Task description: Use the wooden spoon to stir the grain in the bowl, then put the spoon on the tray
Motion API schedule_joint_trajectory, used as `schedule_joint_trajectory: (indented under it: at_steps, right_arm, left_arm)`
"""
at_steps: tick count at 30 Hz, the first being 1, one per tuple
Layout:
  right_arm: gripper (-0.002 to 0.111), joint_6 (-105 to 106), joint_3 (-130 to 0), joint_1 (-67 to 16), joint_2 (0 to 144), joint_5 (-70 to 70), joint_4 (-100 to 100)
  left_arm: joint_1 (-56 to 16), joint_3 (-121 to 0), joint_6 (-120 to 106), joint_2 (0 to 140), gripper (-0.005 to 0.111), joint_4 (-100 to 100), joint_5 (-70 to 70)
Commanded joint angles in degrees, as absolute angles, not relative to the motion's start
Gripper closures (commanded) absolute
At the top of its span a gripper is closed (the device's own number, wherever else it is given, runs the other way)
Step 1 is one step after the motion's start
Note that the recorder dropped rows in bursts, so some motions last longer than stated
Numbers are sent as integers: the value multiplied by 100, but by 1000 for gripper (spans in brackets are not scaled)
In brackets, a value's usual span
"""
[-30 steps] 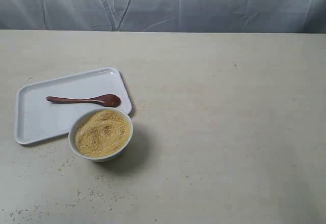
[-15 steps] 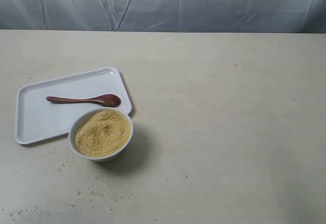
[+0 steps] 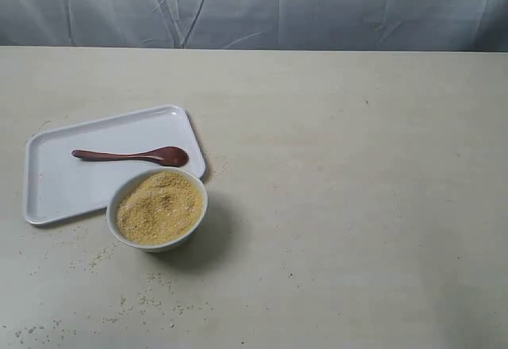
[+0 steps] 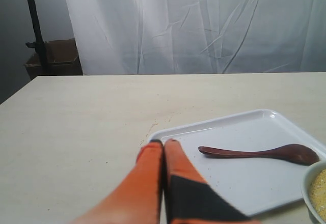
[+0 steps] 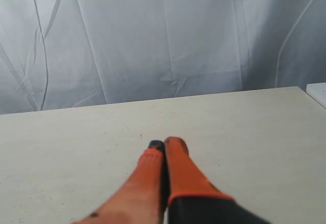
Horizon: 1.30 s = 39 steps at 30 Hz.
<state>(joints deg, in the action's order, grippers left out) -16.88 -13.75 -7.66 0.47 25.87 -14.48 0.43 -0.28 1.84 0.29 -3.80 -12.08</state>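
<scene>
The wooden spoon [image 3: 131, 156] lies flat on the white tray [image 3: 55, 194], head toward the bowl; the left wrist view shows the spoon [image 4: 257, 152] on the tray [image 4: 239, 178] too. In front of the tray stands the white bowl [image 3: 113, 198], heaped with yellow grain [image 3: 159, 206]; its rim [image 4: 307, 183] shows at the edge of the left wrist view. Neither arm appears in the exterior view. My left gripper [image 4: 163, 142] is shut and empty, its tips high up and short of the tray, apart from the spoon handle. My right gripper [image 5: 165, 143] is shut and empty above bare table.
Stray grain specks [image 3: 151, 301] lie scattered on the table in front of the bowl. A wrinkled grey-white curtain [image 3: 317, 8] hangs behind the table. A dark pole and a cardboard box [image 4: 53, 56] stand beyond the table's edge in the left wrist view.
</scene>
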Motion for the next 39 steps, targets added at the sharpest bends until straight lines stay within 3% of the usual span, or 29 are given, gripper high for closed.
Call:
schedule_joint_trajectory:
  at_steps: [1,14,39]
  right_arm:
    - [108,-1652,-1126,-745,0,2508,-1456]
    - [108,-1652,0,-745,0,2179,-1017]
    - [108,-296,0,-745,0,1721,-983]
  left_arm:
    - [48,0,190,0,106,-385,-1177]
    - [48,0,190,0,106,-385,-1188]
    - [48,0,190,0,106,-385,-1188]
